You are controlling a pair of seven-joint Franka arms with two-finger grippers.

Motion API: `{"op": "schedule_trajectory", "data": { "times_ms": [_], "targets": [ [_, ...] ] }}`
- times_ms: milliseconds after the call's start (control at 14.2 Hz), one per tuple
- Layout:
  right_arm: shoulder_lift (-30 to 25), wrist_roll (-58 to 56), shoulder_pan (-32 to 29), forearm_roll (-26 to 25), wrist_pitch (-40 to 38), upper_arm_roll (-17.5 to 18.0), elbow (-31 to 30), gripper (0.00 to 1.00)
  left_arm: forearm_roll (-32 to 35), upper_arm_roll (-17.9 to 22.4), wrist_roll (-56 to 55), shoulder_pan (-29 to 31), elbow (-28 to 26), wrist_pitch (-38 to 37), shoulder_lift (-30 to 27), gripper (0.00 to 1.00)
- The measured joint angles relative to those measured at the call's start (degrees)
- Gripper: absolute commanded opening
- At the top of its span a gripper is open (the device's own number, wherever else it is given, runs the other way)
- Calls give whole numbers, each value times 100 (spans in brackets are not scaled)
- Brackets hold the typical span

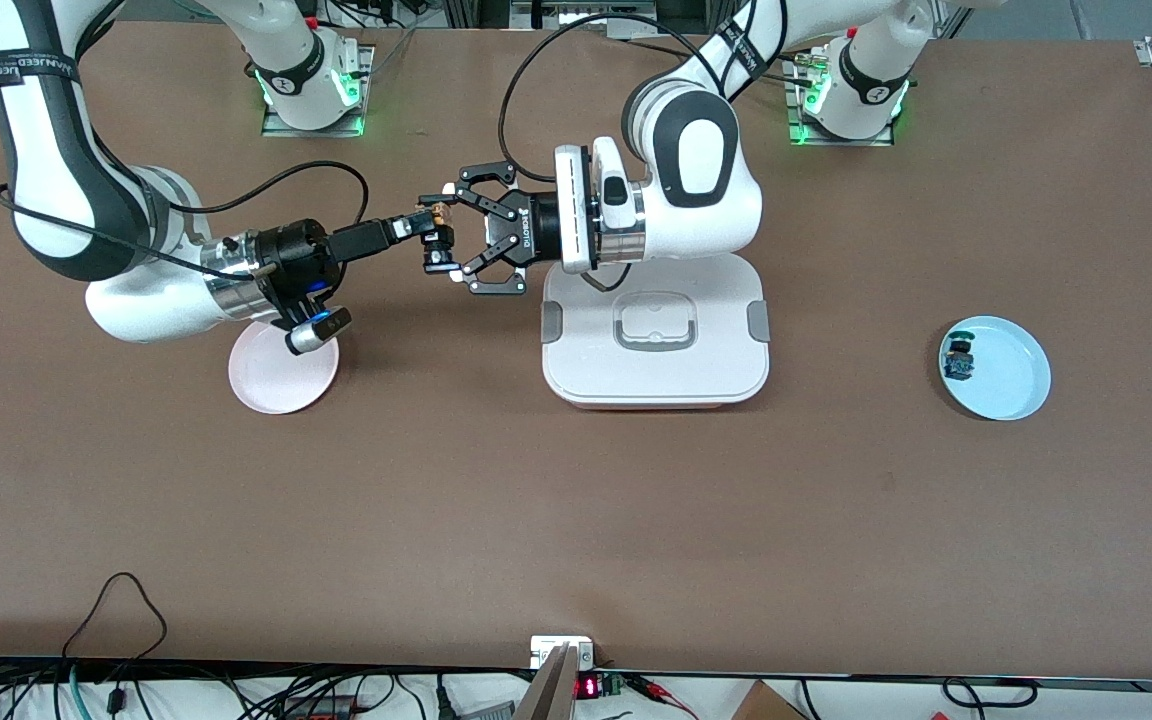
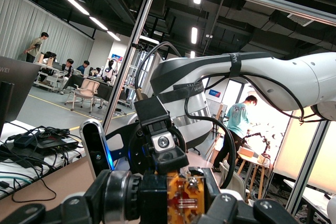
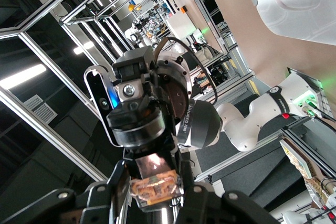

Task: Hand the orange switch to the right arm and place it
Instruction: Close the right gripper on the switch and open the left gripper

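The orange switch [image 1: 436, 250] hangs in the air between the two grippers, over bare table near the white box. My right gripper [image 1: 424, 222], slim and black, is shut on its coppery contact end. My left gripper [image 1: 449, 232] has its jaws closed on the switch's two ends. In the left wrist view the switch [image 2: 184, 198] lies crosswise with the right gripper [image 2: 164, 153] clamped on its orange end. In the right wrist view my right gripper [image 3: 155, 195] pinches the contact end [image 3: 157, 187], with the left gripper [image 3: 139, 124] just past it.
A pink plate [image 1: 271, 390] lies under the right arm's wrist. A white lidded box [image 1: 656, 370] sits below the left arm's wrist. A light blue plate [image 1: 1016, 395] toward the left arm's end holds the small blue-and-green switch [image 1: 959, 358].
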Motion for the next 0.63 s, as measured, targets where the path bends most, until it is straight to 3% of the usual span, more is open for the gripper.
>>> {"op": "schedule_trajectory", "data": {
  "times_ms": [71, 635],
  "targets": [
    [0, 0, 0, 1, 3, 0, 0, 6, 0, -1, 0, 0, 2, 8, 0, 99],
    [-1, 33, -134, 8, -82, -22, -52, 6, 0, 48, 84, 47, 16, 179, -1, 100]
  ]
}}
